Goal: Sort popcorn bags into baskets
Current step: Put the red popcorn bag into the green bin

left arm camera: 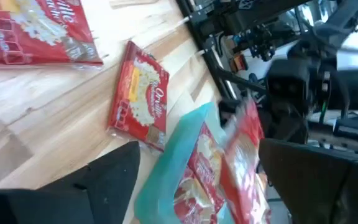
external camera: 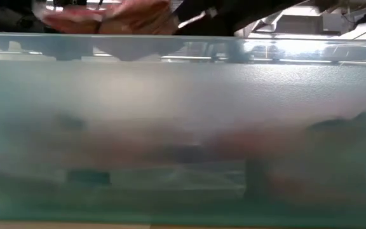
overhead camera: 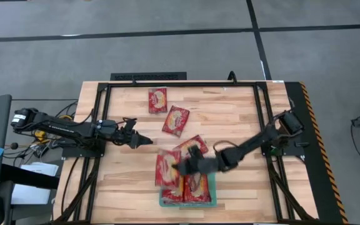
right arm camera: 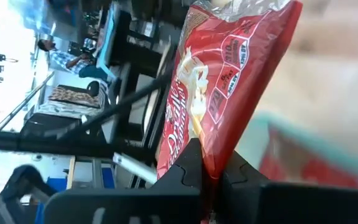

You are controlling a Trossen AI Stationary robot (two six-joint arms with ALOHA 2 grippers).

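Note:
The teal tray [overhead camera: 167, 201] sits at the table's near edge, and its wall [external camera: 183, 127] fills the low view. Red popcorn bags [overhead camera: 197, 187] lie inside it. Three more bags lie flat on the wood: one far [overhead camera: 157, 100], one in the middle [overhead camera: 175, 120], one beside the tray [overhead camera: 194, 144]. My right gripper [overhead camera: 177, 167] is over the tray's left part, shut on another bag [overhead camera: 166, 169]. My left gripper [overhead camera: 147, 142] hovers open to the left of the tray, touching nothing. My right gripper [right arm camera: 213, 169] pinches the held bag between its two fingers at the middle of one long side. It reaches in from the table's right side. The bag [right arm camera: 229, 81] stretches away from the fingertips and is lifted clear above the tray [left arm camera: 179, 149].
A black frame [overhead camera: 180, 84] borders the work area on the wooden table. Bare wood lies left of the tray and along the far right. Beyond the table the wrist views show chairs, equipment and a seated person [right arm camera: 73, 62].

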